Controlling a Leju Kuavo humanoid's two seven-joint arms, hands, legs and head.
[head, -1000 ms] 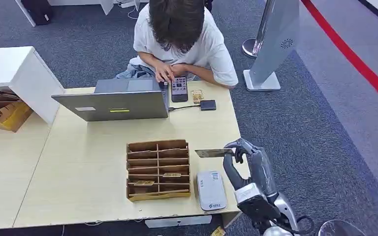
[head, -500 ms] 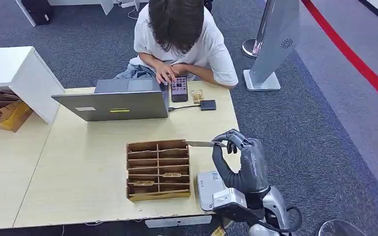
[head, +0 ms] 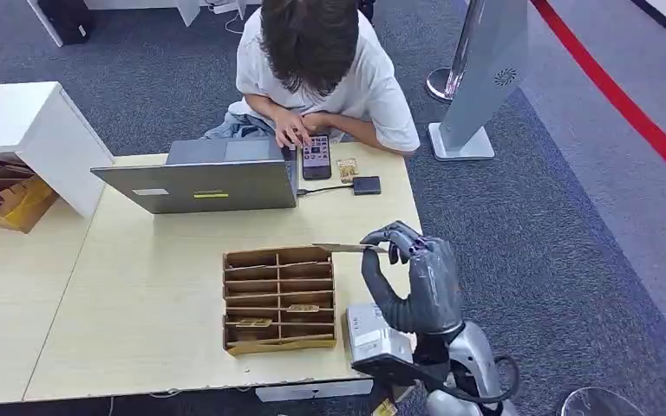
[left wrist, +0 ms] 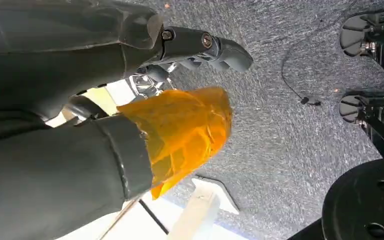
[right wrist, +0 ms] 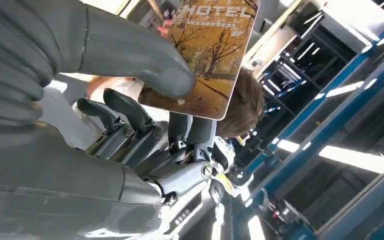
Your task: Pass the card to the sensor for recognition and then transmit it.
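Note:
My right hand (head: 409,276) pinches a card (head: 343,249) between thumb and fingers, level and seen edge-on in the head view. It hangs over the far right corner of the wooden slotted organizer (head: 279,299). In the right wrist view the card (right wrist: 207,55) shows an autumn-tree picture with the word HOTEL, under my thumb (right wrist: 130,55). The white-grey sensor box (head: 364,329) lies on the table to the right of the organizer, partly hidden by my forearm. My left hand (left wrist: 95,130) hangs over grey carpet and holds nothing, its fingers loosely extended and an orange wrap on its thumb.
A person (head: 312,52) sits at the table's far side with a hand on a phone (head: 316,156), next to a grey laptop (head: 199,182) and a small black box (head: 366,185). The light wood table (head: 139,286) ends just right of my hand. A white cabinet (head: 17,130) stands left.
My right hand has carried the card left and away from me, from beside the sensor to over the organizer's far right corner. My forearm now covers part of the sensor.

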